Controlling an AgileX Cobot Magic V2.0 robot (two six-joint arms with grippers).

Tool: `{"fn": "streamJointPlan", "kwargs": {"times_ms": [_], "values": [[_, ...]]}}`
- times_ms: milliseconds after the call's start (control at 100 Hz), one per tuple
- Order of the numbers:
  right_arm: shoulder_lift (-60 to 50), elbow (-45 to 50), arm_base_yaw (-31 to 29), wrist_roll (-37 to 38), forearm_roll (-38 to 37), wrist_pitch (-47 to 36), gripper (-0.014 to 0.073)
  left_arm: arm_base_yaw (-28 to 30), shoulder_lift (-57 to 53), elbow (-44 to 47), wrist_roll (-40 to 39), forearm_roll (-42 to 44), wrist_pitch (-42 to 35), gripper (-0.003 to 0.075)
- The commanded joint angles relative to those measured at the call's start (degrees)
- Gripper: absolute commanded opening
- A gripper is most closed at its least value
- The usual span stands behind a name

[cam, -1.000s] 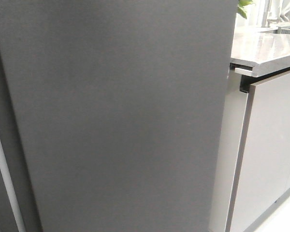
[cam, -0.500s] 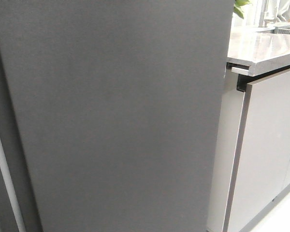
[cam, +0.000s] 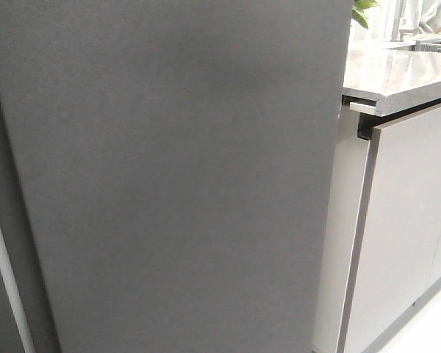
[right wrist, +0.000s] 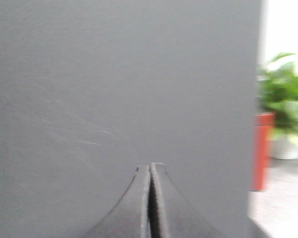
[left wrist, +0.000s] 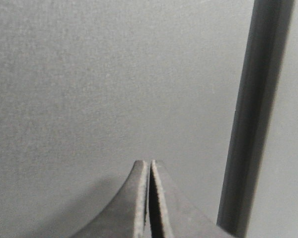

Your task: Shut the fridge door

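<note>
Pale grey cabinet fronts (cam: pixel 400 235) and a speckled grey bench (cam: pixel 397 73) filled the side of the room to the right of the fridge door (cam: pixel 176 184), with a green plant (cam: pixel 364 11) showing just past the door's upper right corner. Seen from the front, the fridge door was a tall, matte dark grey panel that covered most of the scene and rose well above the bench. To the left of the door ran a thin white strip (cam: pixel 6 279), with more dark grey surface beyond it.

The left gripper (left wrist: pixel 149 166) had its jaws pressed together, nothing between them, their tips pointing at a flat grey panel (left wrist: pixel 104 84); whether the tips touched that panel could not be told. A dark vertical groove (left wrist: pixel 253 114) lay in the surface near the gripper.

The right gripper (right wrist: pixel 150 168) likewise had its jaws together and empty, facing the fridge door at close range; contact could not be confirmed. Past the door's edge in the right wrist view stood a red upright block and blurred green leaves (right wrist: pixel 285 99) on a pale surface.
</note>
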Motion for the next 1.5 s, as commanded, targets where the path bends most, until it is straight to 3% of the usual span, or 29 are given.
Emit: {"fn": "streamJointPlan", "kwargs": {"times_ms": [0, 220, 560, 830, 1070, 1490], "values": [[-4.54, 1.43, -3.4, -0.51, -0.02, -3.14, -0.0076, -0.27, 1.09, 1.6, -0.2, -0.09, -4.4, -0.0021], [-15.08, 11.36, -11.67, -0.51, -0.02, -2.39, -0.0076, -0.27, 1.09, 1.6, -0.2, -0.09, -4.4, -0.0021], [-32.07, 30.66, -19.53, -0.51, -0.02, -2.59, -0.0076, -0.27, 1.09, 1.6, -0.2, -0.09, -4.4, -0.0021], [-41.04, 42.57, -21.1, -0.51, -0.02, -3.67, -0.0076, -0.27, 1.09, 1.6, -0.2, -0.09, -4.4, -0.0021], [-42.11, 48.27, -22.6, -0.51, -0.02, -9.16, -0.0076, -0.27, 1.09, 1.6, -0.2, -0.09, -4.4, -0.0021], [-46.48, 48.27, -22.84, -0.51, -0.15, -7.55, -0.0076, -0.27, 1.09, 1.6, -0.2, -0.09, -4.4, -0.0021]]}}
